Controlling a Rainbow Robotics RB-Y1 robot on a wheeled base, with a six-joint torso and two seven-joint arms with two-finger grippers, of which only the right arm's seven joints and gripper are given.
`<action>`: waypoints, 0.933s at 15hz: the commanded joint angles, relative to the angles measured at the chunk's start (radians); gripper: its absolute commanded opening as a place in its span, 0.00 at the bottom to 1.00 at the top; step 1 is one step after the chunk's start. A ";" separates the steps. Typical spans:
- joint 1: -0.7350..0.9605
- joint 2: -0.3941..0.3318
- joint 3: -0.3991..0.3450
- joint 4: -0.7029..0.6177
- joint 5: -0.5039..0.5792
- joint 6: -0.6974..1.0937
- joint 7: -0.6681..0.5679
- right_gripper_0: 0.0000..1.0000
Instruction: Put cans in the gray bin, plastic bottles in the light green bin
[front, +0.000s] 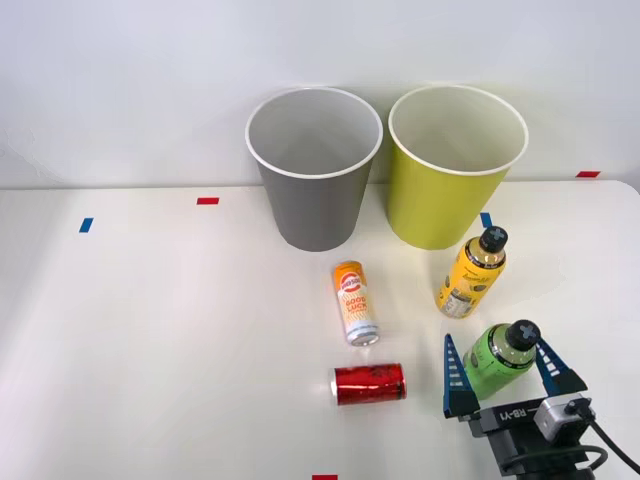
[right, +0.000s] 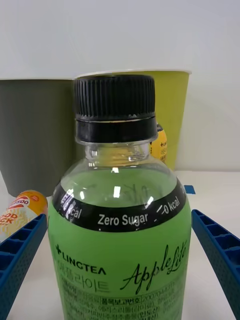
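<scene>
The green-label bottle (front: 500, 360) stands upright at the near right of the tabletop (front: 160, 340), between the spread blue fingers (front: 458, 385) of the right end effector (front: 506, 378); in the wrist view its black cap (right: 114, 102) and "Zero Sugar" band sit squarely between the two fingers, with a clear gap on each side, so the end effector is apart and clamped on nothing yet.

By my reading the sorting has barely begun; nothing shows inside either bin from this angle, and all four items sit on the tabletop. The yellow-label bottle (front: 471, 273) stands just beyond the green one, near the foot of the light green bin (front: 455, 170); the orange-and-white can (front: 355, 303) lies on its side toward the middle, in front of the gray bin (front: 314, 170); the red can (front: 369, 384) lies on its side near it, to the left of the end effector. The two bins stand side by side at the far edge, gray on the left, lime on the right, close together but whether touching I cannot tell. What is left, then, is everything: two bottles to the lime bin, two cans to the gray.

The tabletop is plain white and smooth, marked with small red tape pieces (front: 207, 201) and blue tape pieces (front: 86, 225); behind it rises a bare pale wall (front: 120, 80).
</scene>
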 joint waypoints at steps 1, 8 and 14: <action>-0.012 -0.008 0.001 0.000 -0.021 0.008 0.009 1.00; -0.017 -0.008 0.009 0.000 -0.031 0.008 0.046 0.00; -0.001 -0.008 0.011 0.000 -0.045 -0.012 0.050 0.00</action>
